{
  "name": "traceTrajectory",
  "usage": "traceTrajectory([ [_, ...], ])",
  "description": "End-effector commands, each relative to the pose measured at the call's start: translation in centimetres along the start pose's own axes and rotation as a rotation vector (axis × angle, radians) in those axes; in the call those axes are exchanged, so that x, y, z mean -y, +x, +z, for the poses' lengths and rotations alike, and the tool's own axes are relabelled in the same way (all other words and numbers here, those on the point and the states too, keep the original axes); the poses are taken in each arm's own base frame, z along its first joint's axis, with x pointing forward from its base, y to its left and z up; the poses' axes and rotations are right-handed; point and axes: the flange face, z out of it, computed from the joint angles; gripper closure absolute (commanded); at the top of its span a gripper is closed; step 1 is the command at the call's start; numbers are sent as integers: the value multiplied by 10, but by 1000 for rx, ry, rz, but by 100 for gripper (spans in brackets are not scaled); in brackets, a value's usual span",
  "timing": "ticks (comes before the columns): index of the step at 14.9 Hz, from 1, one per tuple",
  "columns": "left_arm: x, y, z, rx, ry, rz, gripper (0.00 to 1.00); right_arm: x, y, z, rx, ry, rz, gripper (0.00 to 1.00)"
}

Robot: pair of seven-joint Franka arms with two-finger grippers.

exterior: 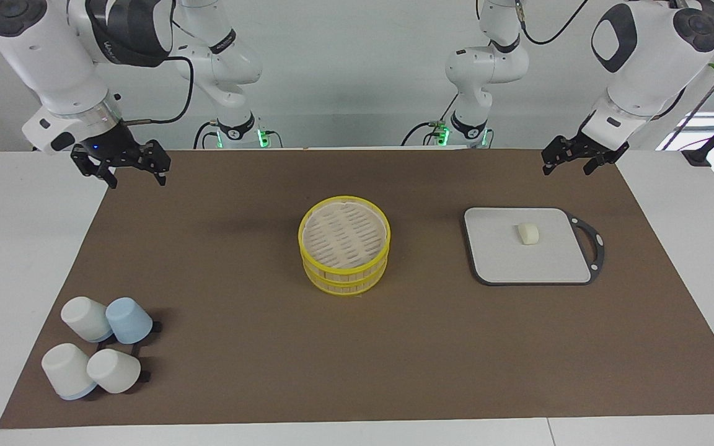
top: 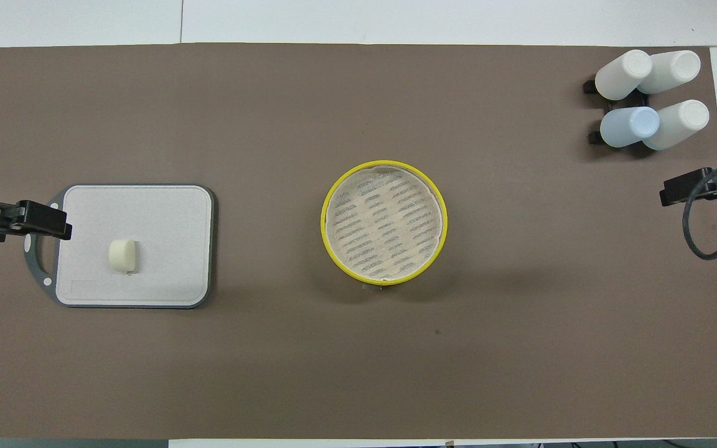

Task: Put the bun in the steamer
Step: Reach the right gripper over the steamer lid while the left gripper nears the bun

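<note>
Bun (exterior: 528, 233): lying on board (exterior: 499, 260), awaiting pickup
Steamer (exterior: 344, 238): sitting lidded mid-counter
Left gripper (exterior: 575, 158): hanging empty, fingers open
Right gripper (exterior: 126, 167): waiting, fingers open, empty

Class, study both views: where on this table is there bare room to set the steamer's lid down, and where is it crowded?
Bare brown mat lies between the steamer and the cups, and between steamer and cutting board. The board has spare surface around the bun. Crowded: the four clustered cups. The left gripper and the right gripper wait at the ends.

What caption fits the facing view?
Bun on cutting board, lidded steamer mid-table, both arms waiting.
</note>
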Motion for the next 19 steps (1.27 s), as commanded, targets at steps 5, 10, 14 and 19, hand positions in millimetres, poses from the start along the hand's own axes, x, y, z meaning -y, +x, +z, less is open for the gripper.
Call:
traceTrajectory([
  [5, 0, -3, -4, 4, 15, -4, 0, 2, 0, -1, 6, 10, -11, 0],
  [10, -1, -12, 3, 38, 15, -86, 0, 7, -3, 2, 22, 11, -21, 0],
  [14, 3, -22, 39, -15, 16, -93, 0, 101, 7, 4, 3, 0, 88, 0],
  [19, 7, -15, 108, -20, 16, -102, 0, 261, 20, 24, 13, 57, 239, 0],
])
